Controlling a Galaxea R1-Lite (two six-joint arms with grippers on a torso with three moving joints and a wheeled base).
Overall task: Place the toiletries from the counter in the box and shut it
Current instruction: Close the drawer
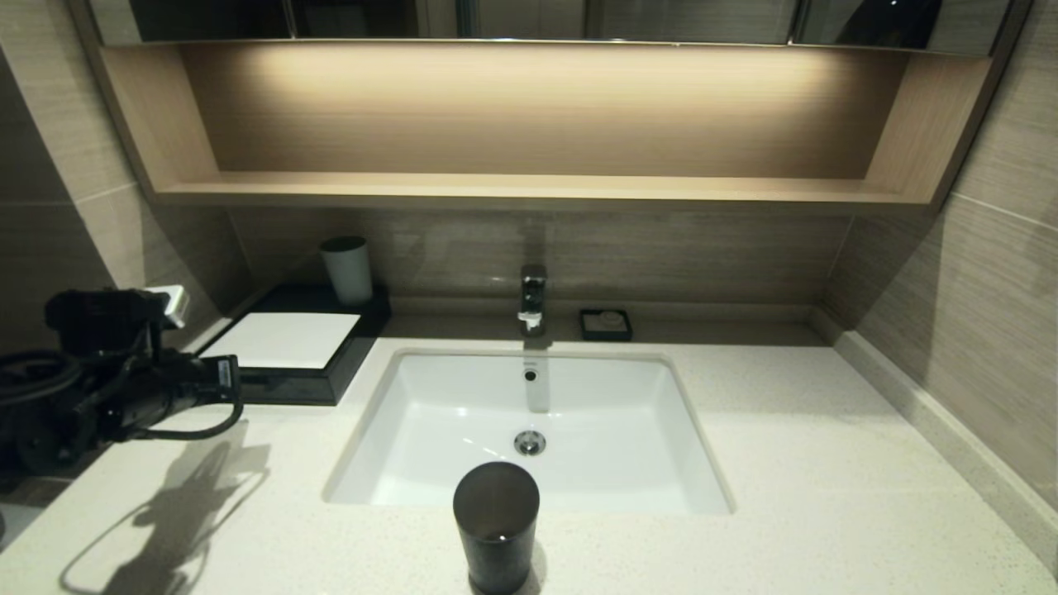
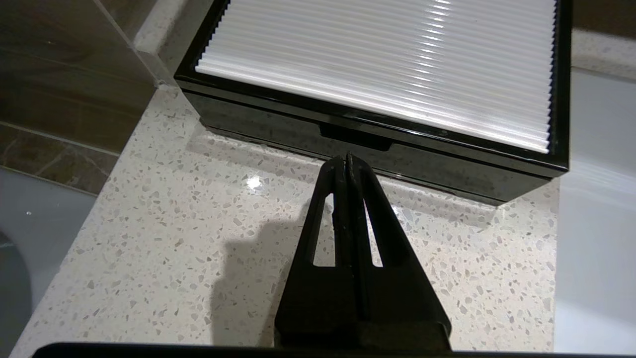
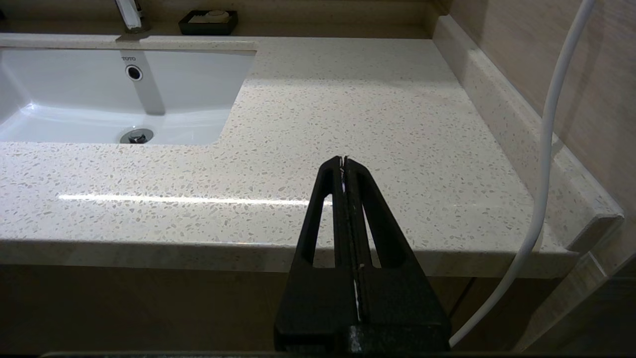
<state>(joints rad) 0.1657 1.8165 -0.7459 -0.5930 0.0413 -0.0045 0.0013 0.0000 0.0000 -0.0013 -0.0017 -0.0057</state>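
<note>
The flat black box (image 1: pixel 285 388) with its white sheet top (image 1: pixel 285 339) stands at the back left of the speckled counter (image 1: pixel 826 463). Its front drawer sits flush, and the notch pull (image 2: pixel 355 141) shows in the left wrist view. My left gripper (image 2: pixel 348 158) is shut and empty, its tips just short of that notch, a little above the counter (image 2: pixel 174 223). In the head view the left gripper (image 1: pixel 234 382) hangs right in front of the box. My right gripper (image 3: pixel 344 160) is shut and empty over the counter's front right edge (image 3: pixel 372 109). The toiletries are out of view.
A black cup (image 1: pixel 496 525) stands at the front edge before the white basin (image 1: pixel 529 430). A white cup (image 1: pixel 348 268) stands behind the box's sheet. Faucet (image 1: pixel 533 299) and small black soap dish (image 1: pixel 606 324) are at the back. A white cable (image 3: pixel 546 149) hangs beside the right wall.
</note>
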